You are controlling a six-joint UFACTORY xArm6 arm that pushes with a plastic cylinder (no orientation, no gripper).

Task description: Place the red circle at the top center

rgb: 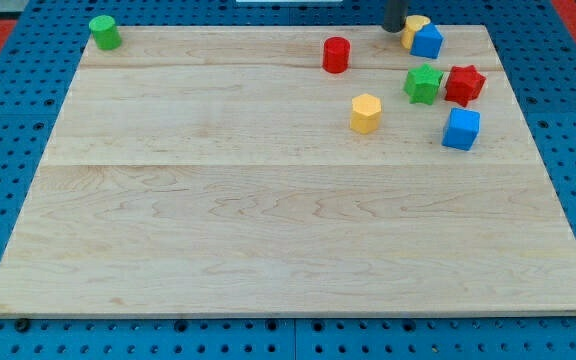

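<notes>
The red circle (336,54) is a short red cylinder standing on the wooden board (268,230) near the view's top, a little right of centre. My tip (395,29) shows as a dark rod end at the view's top edge, to the right of the red circle and apart from it. It stands just left of a yellow block (412,27) and a blue block (428,41) that touch each other.
A green star (423,84) and a red star (464,85) sit side by side at the right. A yellow hexagon (366,113) and a blue cube (460,130) lie below them. A green cylinder (104,32) stands at the top left corner.
</notes>
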